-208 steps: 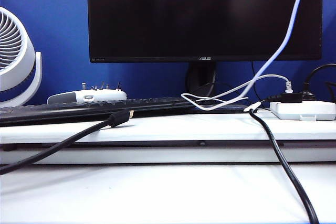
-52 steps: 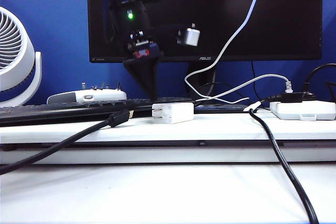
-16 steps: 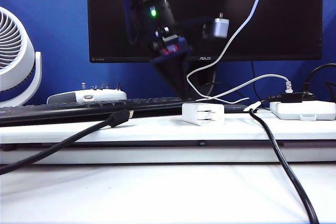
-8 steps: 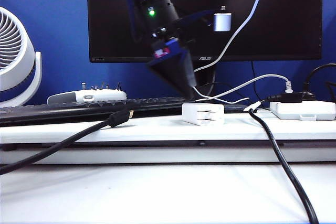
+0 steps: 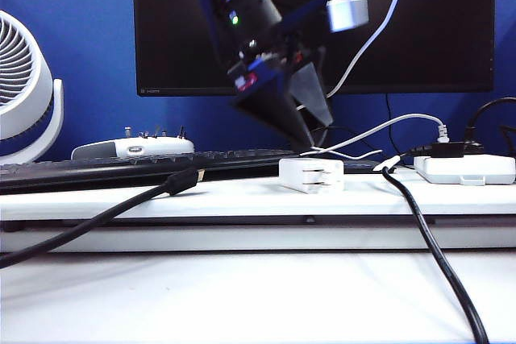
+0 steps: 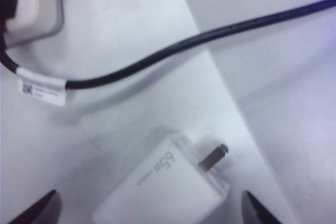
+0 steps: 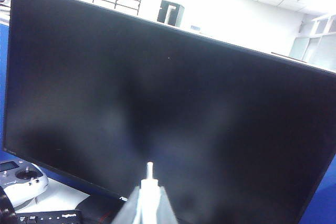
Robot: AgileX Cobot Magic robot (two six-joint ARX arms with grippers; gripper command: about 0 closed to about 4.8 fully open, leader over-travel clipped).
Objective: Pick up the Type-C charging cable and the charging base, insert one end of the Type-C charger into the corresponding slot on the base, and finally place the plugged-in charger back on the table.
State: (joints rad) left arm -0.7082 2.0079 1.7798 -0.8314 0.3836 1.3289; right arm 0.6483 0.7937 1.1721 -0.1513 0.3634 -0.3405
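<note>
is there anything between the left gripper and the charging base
Nothing visible. The open left gripper hovers just above the charging base, its fingertips on either side. The black cable lies beyond the base, not between them.

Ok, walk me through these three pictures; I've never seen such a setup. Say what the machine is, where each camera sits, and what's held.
This is a two-armed robot at a desk. The wide picture comes from a fixed camera facing the table; the other two come from cameras on the wrists. The black arm there carries the left gripper, jaws open and empty, above the charging base, a small white block on the raised ledge; its wrist camera looks down on it. The right gripper is outside the wide picture; its camera faces the monitor, jaws shut on the plug of the Type-C charging cable. A keyboard and power strip sit nearby.
</note>
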